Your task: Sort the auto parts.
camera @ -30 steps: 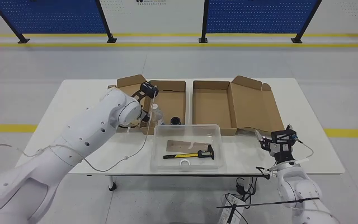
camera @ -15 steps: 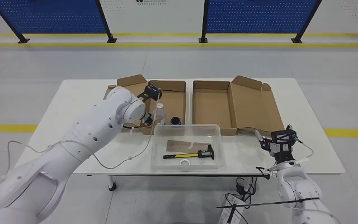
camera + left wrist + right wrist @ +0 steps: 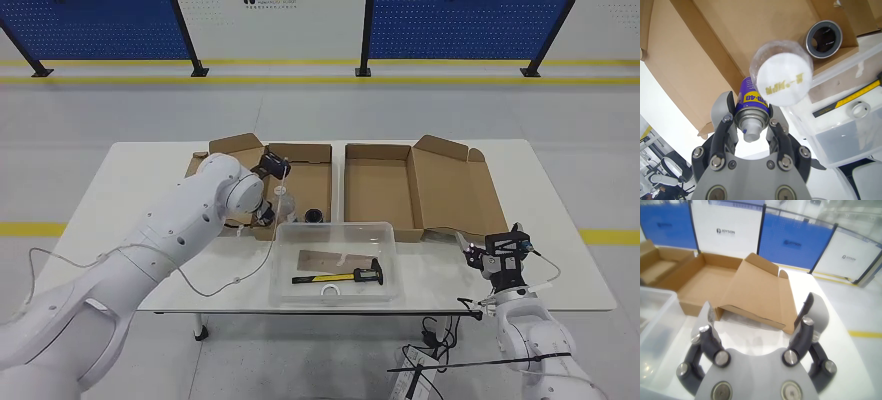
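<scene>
The white worktop (image 3: 150,200) carries two open cardboard boxes side by side at its far half. The wider right box (image 3: 380,195) has its lid flap folded out toward the right edge. The left box (image 3: 310,180) sits just beside it.

In front of the two boxes, touching their near walls, stands a clear plastic bin (image 3: 336,225).

The left arm reaches over the left box. Its tool (image 3: 751,108) is closed around a blue and yellow spray can (image 3: 748,91), one finger pressed on each side of the can's body just below the metal rim. The can hangs over the front part of the left box's floor, nozzle end toward the wrist.

The right tool (image 3: 759,301) holds nothing. Its fingers are spread wide, and it sits above the worktop near the right front corner, facing the right box's flap.

A clear bottle (image 3: 783,85) with a white cap stands upright just beside the held can, seemingly inside the left box.

A black and yellow caliper (image 3: 340,275) lies in the bin beside a grey sheet (image 3: 320,260).

A dark bearing ring (image 3: 823,38) sits in the left box's front right corner.

A small silver ring (image 3: 860,109) lies in the bin near the caliper.
</scene>
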Action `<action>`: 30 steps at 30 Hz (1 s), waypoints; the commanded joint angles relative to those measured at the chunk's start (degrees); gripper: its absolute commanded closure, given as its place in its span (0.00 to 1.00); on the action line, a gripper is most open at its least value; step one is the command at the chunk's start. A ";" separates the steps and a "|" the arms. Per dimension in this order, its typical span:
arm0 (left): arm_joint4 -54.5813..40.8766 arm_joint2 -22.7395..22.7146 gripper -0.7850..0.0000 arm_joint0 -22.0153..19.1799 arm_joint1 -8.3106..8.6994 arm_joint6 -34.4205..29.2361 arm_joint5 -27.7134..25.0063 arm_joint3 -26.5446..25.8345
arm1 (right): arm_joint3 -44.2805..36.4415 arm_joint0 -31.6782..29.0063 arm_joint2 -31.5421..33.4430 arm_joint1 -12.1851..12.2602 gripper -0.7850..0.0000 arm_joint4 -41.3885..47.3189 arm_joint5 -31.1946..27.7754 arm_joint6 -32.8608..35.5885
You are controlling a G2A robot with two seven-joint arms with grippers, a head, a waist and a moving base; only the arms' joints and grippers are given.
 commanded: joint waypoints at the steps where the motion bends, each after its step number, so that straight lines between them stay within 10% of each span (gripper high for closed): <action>1: 0.01 0.05 1.00 0.06 -0.33 -0.07 -0.15 0.69 | 0.00 0.00 0.00 0.00 0.00 0.00 0.00 0.00; 7: 0.09 0.12 0.98 0.08 -1.33 -0.38 -0.86 2.21 | 0.00 0.00 0.00 0.00 0.00 0.00 0.00 0.00; 23: 1.82 -0.29 0.00 -0.11 -3.51 -0.84 -1.17 4.89 | 0.00 0.00 0.00 0.00 0.00 0.00 0.00 0.00; 30: 4.26 -1.35 0.00 -0.78 -3.76 -1.81 -0.65 3.50 | 0.00 0.00 0.00 0.00 0.00 0.00 0.00 0.00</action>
